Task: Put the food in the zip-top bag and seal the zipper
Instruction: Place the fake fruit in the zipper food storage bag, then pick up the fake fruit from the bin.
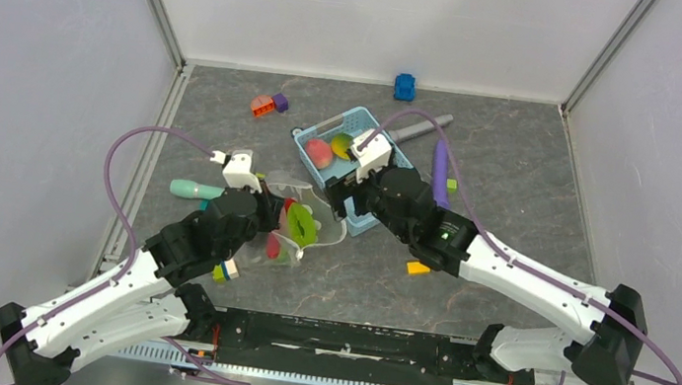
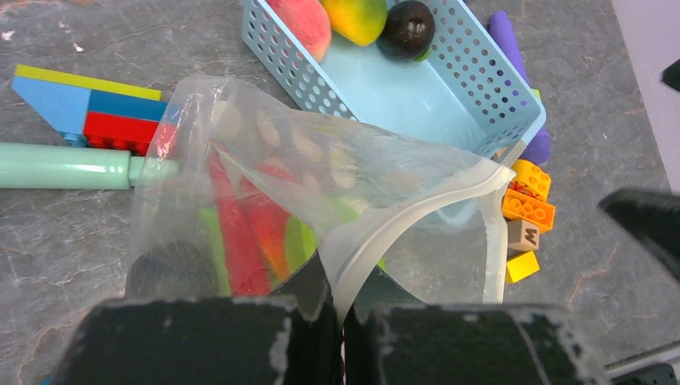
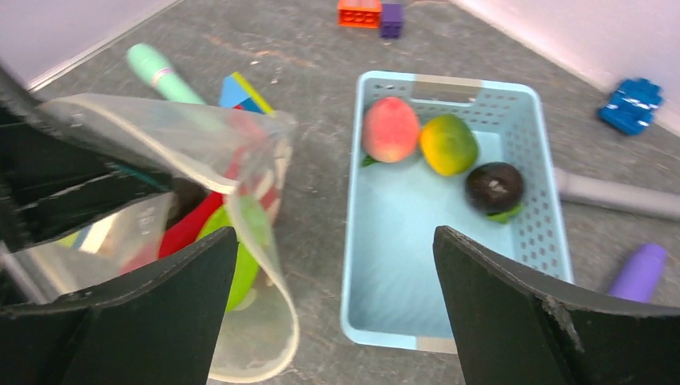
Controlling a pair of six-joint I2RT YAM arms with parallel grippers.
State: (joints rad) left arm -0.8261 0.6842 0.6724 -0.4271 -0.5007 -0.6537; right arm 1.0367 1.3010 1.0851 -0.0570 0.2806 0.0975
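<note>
Between left jaws: zip-top bag (image 2: pixel 321 200) rim, pinched.

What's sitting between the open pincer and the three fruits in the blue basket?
Only the basket's bare floor. The right wrist view shows it, from the right pincer up to the fruits.

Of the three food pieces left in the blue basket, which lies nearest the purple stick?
The dark brown one, at the row's end beside the yellow-green piece; the pink one lies farthest from the purple stick.
</note>
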